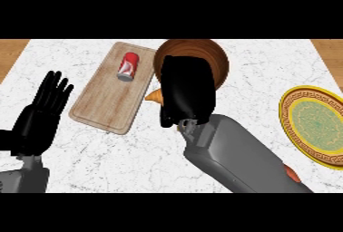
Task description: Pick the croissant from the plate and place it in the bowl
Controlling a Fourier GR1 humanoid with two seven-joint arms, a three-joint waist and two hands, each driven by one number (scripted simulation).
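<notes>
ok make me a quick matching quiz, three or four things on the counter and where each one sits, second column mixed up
Things:
1. red can
2. wooden bowl
3. plate
4. left hand

Places:
A. at the right edge of the counter
B. open, fingers up, at the left
C. lying on the cutting board
D. at the back, partly hidden by the right hand

Pairs: 1-C, 2-D, 3-A, 4-B

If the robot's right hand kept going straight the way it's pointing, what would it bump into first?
Probably the brown bowl: the right hand, carrying the croissant, already overlaps its rim, though its height above is unclear.
</notes>
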